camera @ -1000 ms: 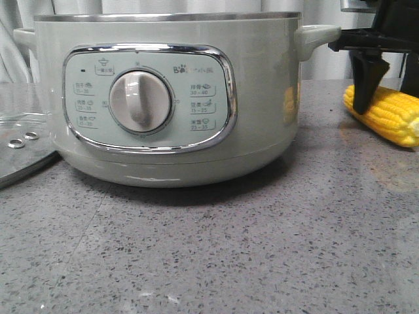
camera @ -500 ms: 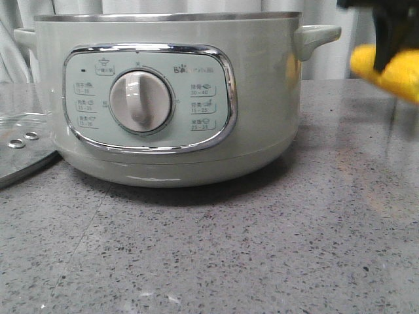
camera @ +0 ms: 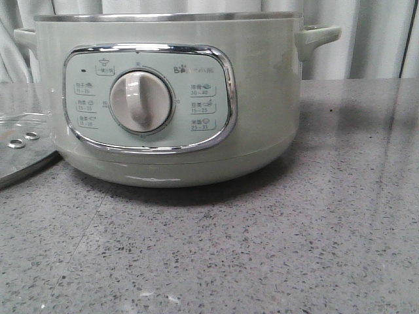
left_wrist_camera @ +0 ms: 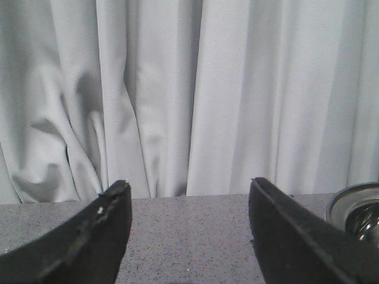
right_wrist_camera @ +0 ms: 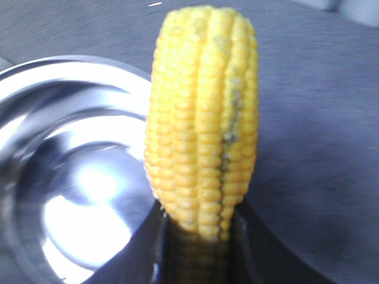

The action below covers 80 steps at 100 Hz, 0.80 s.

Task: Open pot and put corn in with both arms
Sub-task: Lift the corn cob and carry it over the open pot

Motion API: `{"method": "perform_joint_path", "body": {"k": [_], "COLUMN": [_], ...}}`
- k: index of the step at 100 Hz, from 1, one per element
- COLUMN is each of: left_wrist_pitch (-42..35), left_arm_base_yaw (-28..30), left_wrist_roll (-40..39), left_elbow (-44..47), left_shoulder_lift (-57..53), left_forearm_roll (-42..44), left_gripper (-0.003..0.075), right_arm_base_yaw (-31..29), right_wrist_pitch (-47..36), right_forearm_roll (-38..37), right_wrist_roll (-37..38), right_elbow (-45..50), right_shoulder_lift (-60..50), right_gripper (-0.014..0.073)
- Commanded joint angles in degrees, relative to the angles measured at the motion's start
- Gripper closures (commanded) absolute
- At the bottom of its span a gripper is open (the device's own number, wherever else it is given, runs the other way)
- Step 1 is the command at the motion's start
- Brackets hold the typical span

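The pot [camera: 167,98], pale grey-green with a cream dial, stands in the middle of the front view with its top uncovered. Neither gripper shows in the front view, nor does the corn. In the right wrist view my right gripper [right_wrist_camera: 198,223] is shut on the corn [right_wrist_camera: 201,118], a yellow cob sticking out beyond the fingers. The cob hangs in the air beside and partly over the pot's shiny steel inside [right_wrist_camera: 71,177]. In the left wrist view my left gripper [left_wrist_camera: 189,198] is open and empty, low over the grey table and facing the curtain.
A glass lid [camera: 19,154] with small holes lies on the table left of the pot. A shiny steel-rimmed thing [left_wrist_camera: 355,207] shows beside the left gripper's finger. White curtains hang behind the speckled grey table [camera: 262,248].
My right gripper lifted the corn off the table to the right of the pot, rose with it, and both have left the front view.
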Motion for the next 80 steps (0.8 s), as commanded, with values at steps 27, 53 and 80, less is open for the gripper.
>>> {"method": "perform_joint_path", "body": {"k": [27,53,80], "left_wrist_pitch": [-4.9,-4.9,-5.5], "left_arm_base_yaw": [-0.5,-0.5,-0.5], "left_wrist_roll": [-0.4,-0.4,-0.4], "left_elbow": [-1.9,-1.9,-1.9], "left_shoulder_lift": [-0.4,-0.4,-0.4], "left_forearm_roll": [0.1,0.1,0.1], "left_gripper": [0.031,0.031,0.0311], "right_arm_base_yaw": [7.4,7.9,7.9], "right_wrist_pitch": [1.3,0.6,0.7], "right_forearm_roll": [4.5,3.8,3.6], "right_wrist_roll": [-1.2,-1.7,-1.7], "right_elbow": [-1.7,-1.7,-1.7], "right_shoulder_lift": [5.6,6.4,6.4], "right_gripper": [0.0656,0.0588,0.0249]}}
